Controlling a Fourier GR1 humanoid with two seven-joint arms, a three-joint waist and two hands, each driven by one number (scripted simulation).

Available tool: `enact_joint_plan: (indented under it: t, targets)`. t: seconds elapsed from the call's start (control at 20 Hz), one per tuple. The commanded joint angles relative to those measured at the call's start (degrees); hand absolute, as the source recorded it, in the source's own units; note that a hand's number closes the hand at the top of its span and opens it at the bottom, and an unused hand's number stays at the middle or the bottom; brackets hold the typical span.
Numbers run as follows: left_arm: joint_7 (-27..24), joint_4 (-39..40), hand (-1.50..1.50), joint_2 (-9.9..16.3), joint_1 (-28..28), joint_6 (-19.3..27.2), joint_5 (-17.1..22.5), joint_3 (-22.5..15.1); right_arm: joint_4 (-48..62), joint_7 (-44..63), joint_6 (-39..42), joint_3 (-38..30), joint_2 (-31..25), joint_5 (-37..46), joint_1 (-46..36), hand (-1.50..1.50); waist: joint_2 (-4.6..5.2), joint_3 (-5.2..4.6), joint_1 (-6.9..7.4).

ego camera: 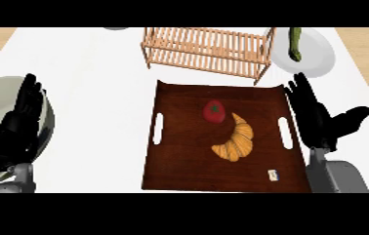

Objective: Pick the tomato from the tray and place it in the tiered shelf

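Head view: tomato (214, 111) lies untouched on the tray (180, 170) toward its far edge, just beside the croissant (236, 140); right hand (315, 118) stands open and empty beside the tray's right edge, left hand (20, 119) open and empty at the counter's left edge. Risk, as judged: reaching fingers could nudge the croissant or roll the tomato, and the shelf (205, 51) slats just beyond the tray could catch the hand at placement.

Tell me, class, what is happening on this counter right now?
A robot is set to move a tomato from a dark brown tray to the wooden shelf behind it. The tomato lies on the tray beside a croissant, untouched. The right hand is open at the tray's right edge; the left hand is open at the far left. Nothing is held yet.
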Motion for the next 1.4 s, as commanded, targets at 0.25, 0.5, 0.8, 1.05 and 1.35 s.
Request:
enact_joint_plan:
  t: [0.25,0.5,0.8,1.05,1.35]
  targets:
    - [-0.86,-1.70,0.00,-4.61,-4.41,-1.20,0.21,-4.30,0.21,3.53,-9.47,11.17,5.48,14.67,-22.08,1.50,-0.16,1.67,2.22]
    - [-0.47,0.79,0.00,-4.76,-4.36,-5.95,4.79,-1.87,2.60,2.50,-16.04,2.92,9.50,10.85,-20.63,-1.50,-0.29,1.77,0.23]
    - [-0.68,-0.19,0.00,-5.11,-2.13,-5.07,3.67,-1.22,-11.40,12.48,-4.07,10.50,-0.62,12.90,-16.62,-1.50,-0.69,1.70,-0.67]
    - [1.20,-2.83,0.00,-6.14,-0.33,-3.99,1.61,-4.34,-13.36,28.61,2.52,19.27,-7.53,18.99,-22.97,-1.50,-1.07,1.57,-0.20]
    - [2.73,-2.73,0.00,-5.88,-2.71,-3.54,1.05,-4.15,-13.31,44.85,10.85,27.60,-14.46,28.47,-33.44,-1.50,-0.99,1.49,0.57]
